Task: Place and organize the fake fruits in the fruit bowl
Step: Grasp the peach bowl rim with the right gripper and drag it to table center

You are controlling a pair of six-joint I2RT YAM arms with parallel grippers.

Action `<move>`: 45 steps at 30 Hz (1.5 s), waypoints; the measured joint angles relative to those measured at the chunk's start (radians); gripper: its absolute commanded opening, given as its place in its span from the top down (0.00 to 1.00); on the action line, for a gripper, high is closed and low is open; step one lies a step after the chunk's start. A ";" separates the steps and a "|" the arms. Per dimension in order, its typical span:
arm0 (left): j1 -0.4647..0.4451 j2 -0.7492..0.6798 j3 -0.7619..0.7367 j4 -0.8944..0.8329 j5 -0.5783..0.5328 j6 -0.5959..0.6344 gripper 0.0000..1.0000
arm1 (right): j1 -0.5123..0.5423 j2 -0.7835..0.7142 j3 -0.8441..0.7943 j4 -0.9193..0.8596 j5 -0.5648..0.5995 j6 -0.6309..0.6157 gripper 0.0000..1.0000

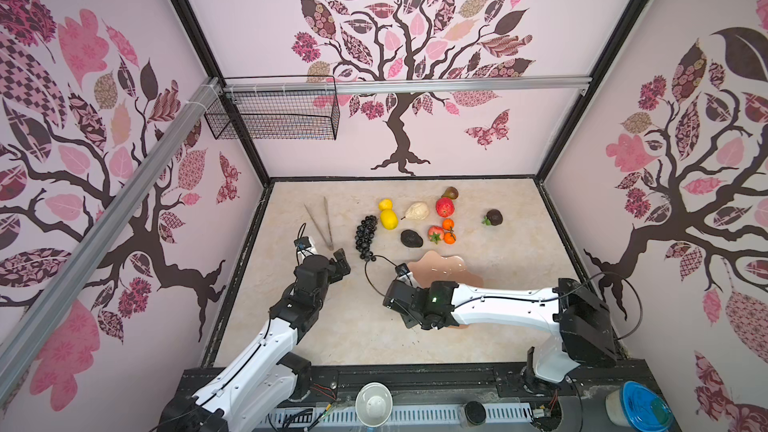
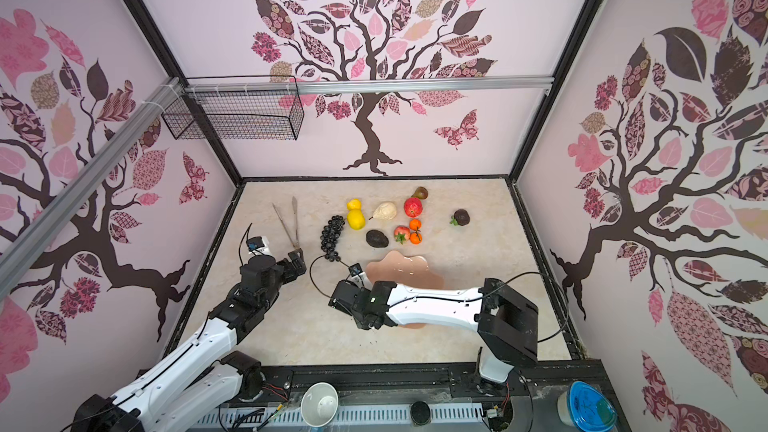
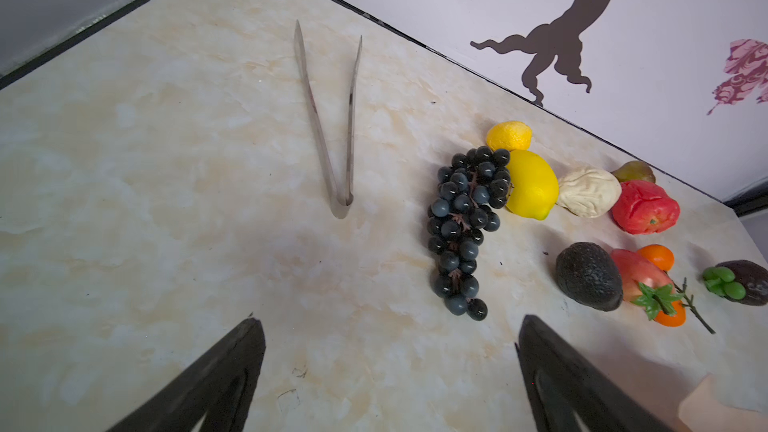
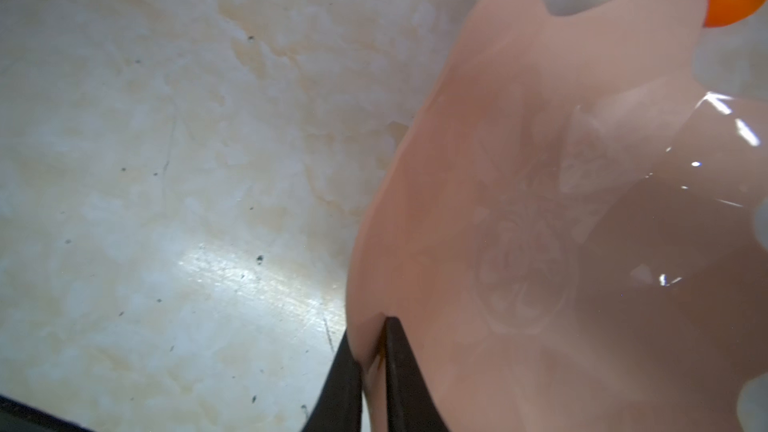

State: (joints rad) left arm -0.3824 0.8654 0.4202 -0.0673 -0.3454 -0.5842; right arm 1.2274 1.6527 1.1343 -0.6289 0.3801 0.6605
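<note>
Closest to the lens in the right wrist view is the right end effector [image 4: 372,361], its two black fingers nearly together with the wavy rim of the fruit bowl [image 4: 540,201] pinched between them, so it's got hold of the bowl's edge. That bowl is a glossy peach-pink dish with nothing in it, sitting on the marble-look surface [image 1: 353,326] toward the front, partly under the right arm in both top views. All the fruit is out on the surface behind the bowl: the black grape bunch [image 1: 365,236] just beside the lemon [image 1: 389,218], then a small yellow pear [image 1: 385,204], cream pear [image 1: 417,211], red apple [image 1: 444,206], avocado [image 1: 411,238], a peachy-red fruit with green leaves [image 1: 435,233] touching two oranges [image 1: 449,231], and the mangosteen [image 1: 493,217] off on its own to the right. Metal tongs [image 1: 322,222] lie left of the grapes. The left end effector [image 3: 390,371] hovers wide open over bare surface near the grapes, gripping nothing.
</note>
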 measured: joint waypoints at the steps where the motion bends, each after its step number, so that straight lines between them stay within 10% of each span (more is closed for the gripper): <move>1: 0.003 0.000 -0.002 -0.002 0.002 -0.002 0.02 | 0.005 0.007 0.005 0.003 -0.009 0.005 0.62; 15: 0.005 0.049 -0.003 -0.005 0.061 -0.013 0.02 | -0.037 -0.088 0.009 0.007 -0.025 -0.056 0.20; 28: 0.006 0.207 0.008 0.026 0.273 0.020 0.02 | -0.810 -0.269 -0.234 0.221 -0.266 -0.188 0.08; 45: -0.024 0.307 0.055 0.051 0.396 0.044 0.02 | -0.769 -0.152 -0.241 0.314 -0.518 -0.228 0.06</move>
State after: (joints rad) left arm -0.4068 1.1721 0.4751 -0.0166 0.0505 -0.5400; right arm 0.4587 1.5009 0.8936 -0.3149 -0.1375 0.4324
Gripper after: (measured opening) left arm 0.981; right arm 0.939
